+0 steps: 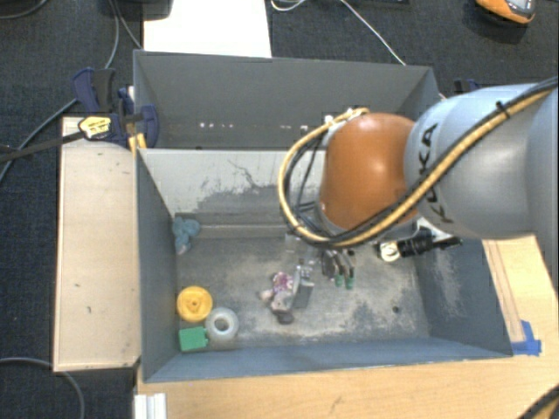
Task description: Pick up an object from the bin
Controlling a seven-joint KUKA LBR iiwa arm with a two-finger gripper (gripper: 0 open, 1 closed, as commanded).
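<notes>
The arm (500, 180) bears black "KUKA" lettering.

a small pink-and-white lumpy thing (281, 290) lies on the floor of the bin (397, 299), near its middle

In the grey bin (262, 94) lie a yellow disc (194, 302), green block (193, 339), white ring (222, 323) and pinkish trinket (281, 288).

Even light; faint glints on the bin (244, 94) wall.
</notes>
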